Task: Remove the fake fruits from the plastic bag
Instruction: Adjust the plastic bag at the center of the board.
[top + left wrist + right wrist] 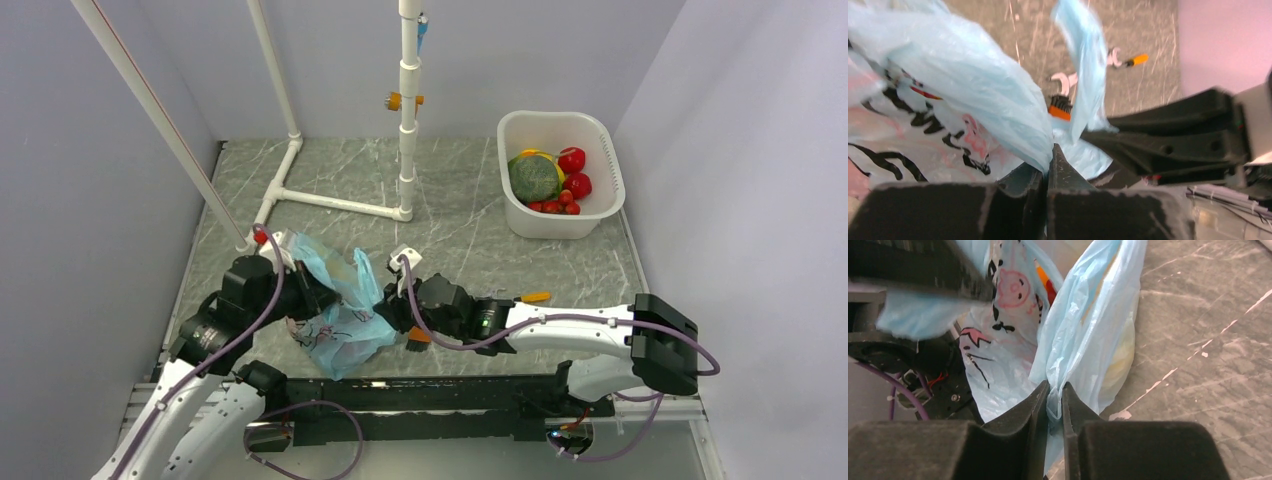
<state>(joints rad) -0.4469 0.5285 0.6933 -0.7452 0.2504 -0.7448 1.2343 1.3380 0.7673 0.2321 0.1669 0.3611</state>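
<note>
Left hand and right hand pinch the plastic bag veiling fake fruits.

The plastic bag is super thin film: crinkly, see-through light blue, soft sheen, with pink-and-black print on it. The tabletop is a grey marble-look surface, mostly matt, with pale scuffs. Far right, the tub is smooth white plastic with perforated walls, and the red fruits in it are properly glossy. The right gripper is matt black with a grainy face. The pipe frame looks like smooth white plastic.
</note>
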